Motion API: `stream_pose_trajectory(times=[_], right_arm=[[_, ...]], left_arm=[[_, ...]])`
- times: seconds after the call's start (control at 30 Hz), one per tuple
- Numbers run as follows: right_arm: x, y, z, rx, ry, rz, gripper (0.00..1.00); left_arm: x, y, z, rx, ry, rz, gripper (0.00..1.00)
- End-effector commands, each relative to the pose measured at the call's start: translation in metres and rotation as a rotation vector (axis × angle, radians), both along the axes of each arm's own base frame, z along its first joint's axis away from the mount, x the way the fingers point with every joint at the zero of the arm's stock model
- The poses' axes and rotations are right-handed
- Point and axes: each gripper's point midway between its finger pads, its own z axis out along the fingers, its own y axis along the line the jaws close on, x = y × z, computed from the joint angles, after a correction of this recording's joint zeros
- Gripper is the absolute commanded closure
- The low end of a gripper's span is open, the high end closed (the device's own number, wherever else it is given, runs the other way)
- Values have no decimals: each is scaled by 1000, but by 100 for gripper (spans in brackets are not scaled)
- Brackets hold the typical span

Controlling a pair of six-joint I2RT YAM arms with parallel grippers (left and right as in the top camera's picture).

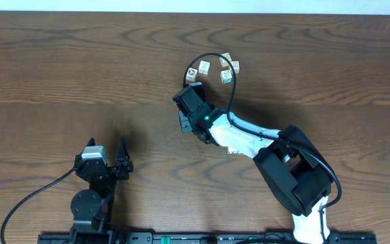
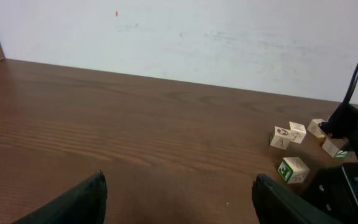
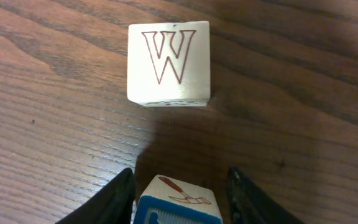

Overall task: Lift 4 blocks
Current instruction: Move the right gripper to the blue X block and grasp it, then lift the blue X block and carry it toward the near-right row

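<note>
Ovhd: cubes [image 1: 204, 67] on desk [image 1: 46, 68] just past R tool [image 1: 189, 89], L tool [image 1: 107, 153] well away from it; L wrist: L tool spread wide, empty; R wrist: blue-edged cube [image 3: 178, 200] sits between R tool fingers [image 3: 120, 200], can't tell if clamped; looks small, light, rigid, prob smooth, so pinch flat opposite sides mid-height.

Left hand [image 1: 107, 146] rests with fingers spread wide; right hand [image 3: 179, 202] reaches forward, fingers partly apart.

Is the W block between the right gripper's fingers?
No: the W block lies ahead of the right gripper; a blue-edged block sits between its fingers.
</note>
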Motion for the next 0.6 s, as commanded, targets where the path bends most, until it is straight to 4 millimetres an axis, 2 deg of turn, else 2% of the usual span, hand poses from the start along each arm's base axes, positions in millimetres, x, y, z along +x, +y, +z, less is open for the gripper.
stream_pose_trajectory(times=[0.0, 0.23, 0.4, 0.5, 0.57], right_arm=[[-1, -5, -12, -35, 13, -25, 60], [5, -12, 1, -104, 7, -28, 67], [11, -12, 14, -146, -12, -11, 53], [14, -11, 21, -153, -16, -9, 52], [16, -10, 25, -153, -16, -9, 55]], left_arm=[[-1, 5, -17, 6, 53, 29, 25], [-1, 5, -17, 6, 53, 29, 25], [-1, 5, -17, 6, 53, 29, 25], [-1, 5, -17, 6, 53, 29, 25], [-1, 5, -17, 6, 53, 29, 25]])
